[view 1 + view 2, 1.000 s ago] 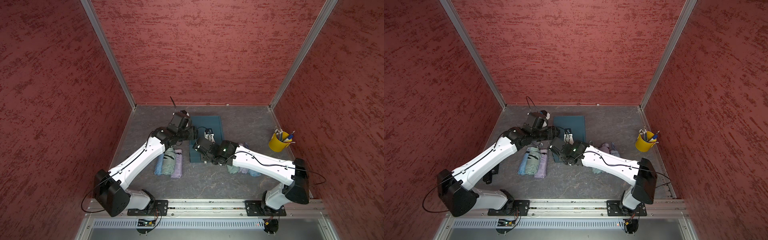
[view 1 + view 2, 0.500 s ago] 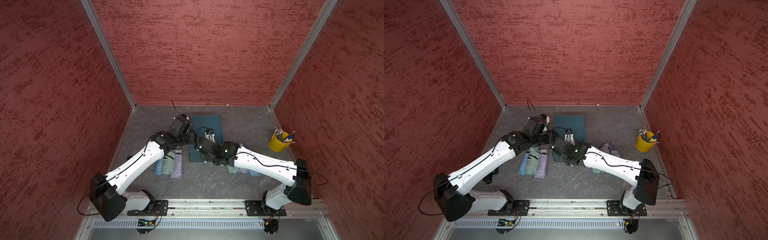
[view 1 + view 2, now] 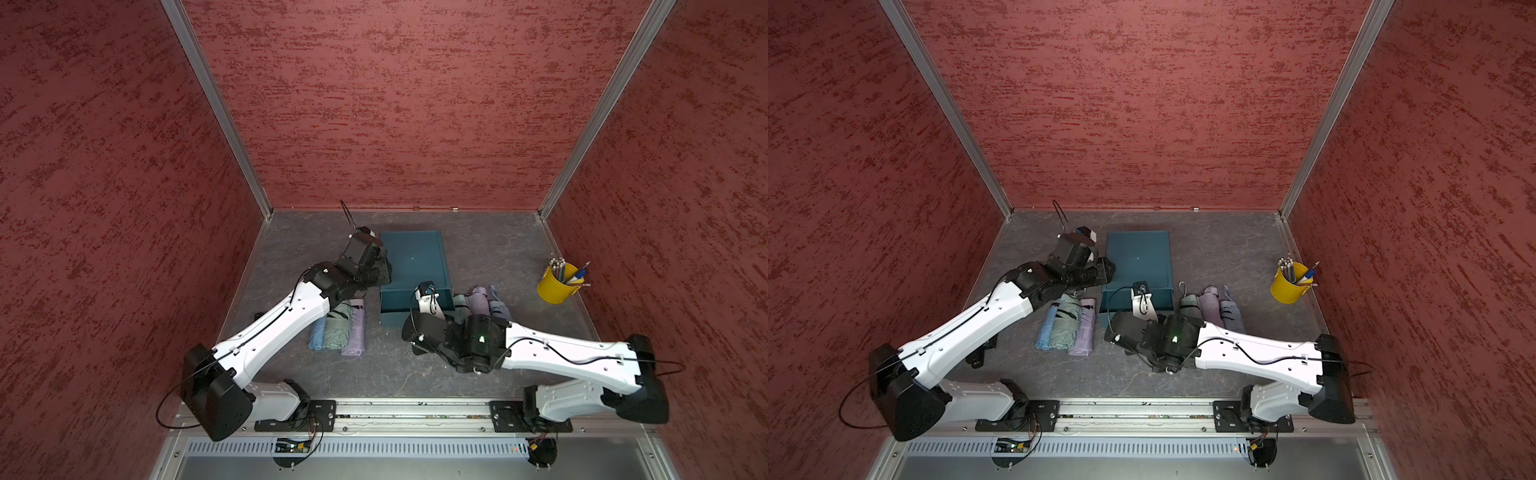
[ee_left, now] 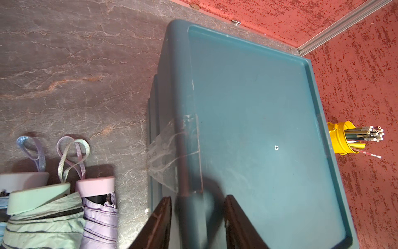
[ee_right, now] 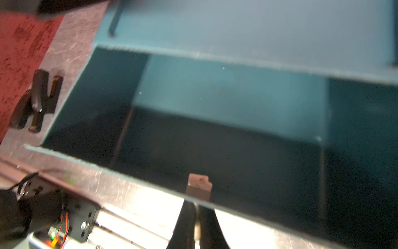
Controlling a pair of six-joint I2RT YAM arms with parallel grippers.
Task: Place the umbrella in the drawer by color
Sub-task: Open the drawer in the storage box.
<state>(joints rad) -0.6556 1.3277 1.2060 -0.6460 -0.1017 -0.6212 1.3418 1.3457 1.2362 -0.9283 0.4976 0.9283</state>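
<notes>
Evidently the step in hand is opening the drawer; no umbrella is inside yet. Left of the teal cabinet point(image 3: 413, 257), three folded umbrellas lie side by side on the bench point(image 3: 478, 257): a blue umbrella point(image 3: 316, 334), a green umbrella point(image 3: 338, 328) and a purple umbrella point(image 3: 355, 332). The left end effector point(image 4: 198, 198) sits at the cabinet's left top edge. Its fingers point(image 4: 161, 217) stand apart on either side of the rim, and I cannot tell whether they clamp it; the likely purpose is bracing. At the cabinet's front, the drawer point(image 5: 97, 97) stands partly pulled out, and its dark inside looks bare. The right end effector point(image 5: 195, 215) is pressed together on the drawer's front wall, by a small pale tab point(image 5: 198, 185). Right of the cabinet lie three more: a pale green umbrella point(image 3: 1190, 305), a lilac umbrella point(image 3: 1210, 303) and a grey-blue umbrella point(image 3: 1231, 311).

Next, I judge, the drawer needs a straight pull toward the robot until the opening can take an umbrella lengthwise. The cabinet must be held steady meanwhile. Then the right end effector must let go and fetch an umbrella of the colour meant for this drawer.
</notes>
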